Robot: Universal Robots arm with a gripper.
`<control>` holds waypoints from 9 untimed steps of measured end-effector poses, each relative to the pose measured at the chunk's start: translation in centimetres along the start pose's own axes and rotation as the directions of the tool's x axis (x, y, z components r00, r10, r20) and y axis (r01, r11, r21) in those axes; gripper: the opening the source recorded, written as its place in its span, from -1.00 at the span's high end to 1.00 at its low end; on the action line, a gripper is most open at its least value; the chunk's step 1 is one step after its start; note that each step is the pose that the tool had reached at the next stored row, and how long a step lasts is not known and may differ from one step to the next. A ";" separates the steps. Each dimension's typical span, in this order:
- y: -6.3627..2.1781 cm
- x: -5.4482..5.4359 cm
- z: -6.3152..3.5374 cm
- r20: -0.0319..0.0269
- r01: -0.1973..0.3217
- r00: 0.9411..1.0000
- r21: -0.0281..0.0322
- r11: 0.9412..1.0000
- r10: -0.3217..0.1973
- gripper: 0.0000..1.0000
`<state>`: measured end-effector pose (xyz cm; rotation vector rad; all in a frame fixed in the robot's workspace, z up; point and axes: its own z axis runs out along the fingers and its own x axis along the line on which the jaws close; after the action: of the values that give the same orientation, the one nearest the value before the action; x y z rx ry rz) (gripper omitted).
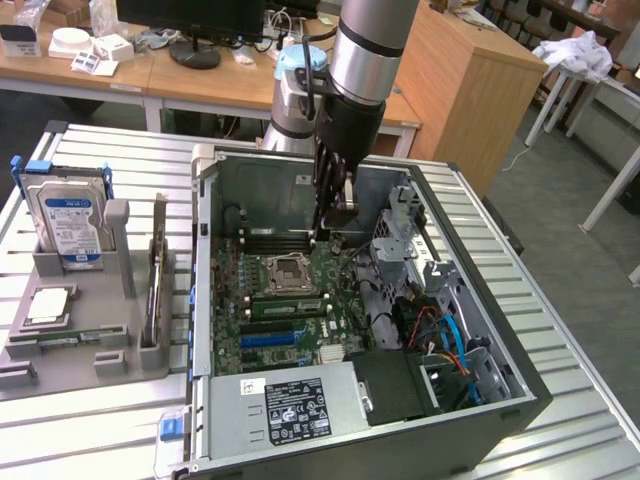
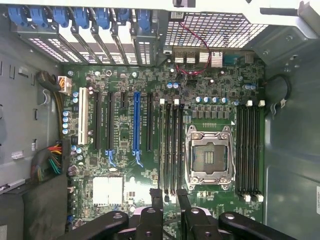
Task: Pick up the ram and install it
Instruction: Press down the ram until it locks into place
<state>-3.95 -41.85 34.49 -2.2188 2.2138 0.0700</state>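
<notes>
Hovering inside open grey PC case (image 1: 520,400): black two-finger gripper (image 1: 335,228) (image 2: 170,197), jaws apart, nothing seen btwn them. Long thin green ram stick w/ dark chips (image 1: 285,305) looks seated just below square silver CPU socket (image 1: 290,270), centre of exterior frame, lower left of gripper, not touching; long axis left-right.

Green motherboard (image 2: 127,136), blue slot (image 2: 136,125)

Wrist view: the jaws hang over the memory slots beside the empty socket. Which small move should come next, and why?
Probably a short straight lift: the jaws stand open and empty over the memory slots, inside the computer case, whose walls forbid sideways travel.
</notes>
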 end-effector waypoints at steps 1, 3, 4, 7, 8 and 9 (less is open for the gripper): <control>0.00 0.0 0.00 0.000 0.000 1.000 0.000 1.000 0.000 0.50; 0.00 0.0 0.00 0.000 0.000 1.000 0.000 1.000 0.000 0.50; 0.00 0.0 0.00 0.000 0.000 1.000 0.000 1.000 0.000 0.50; 0.00 0.0 0.00 0.000 0.000 1.000 0.000 1.000 0.000 0.53; 0.00 0.0 0.00 0.000 0.000 1.000 0.000 1.000 0.000 0.65; 0.00 0.0 0.00 0.000 0.000 1.000 0.000 1.000 0.000 0.78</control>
<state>-3.95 -41.85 34.49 -2.2187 2.2138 0.0700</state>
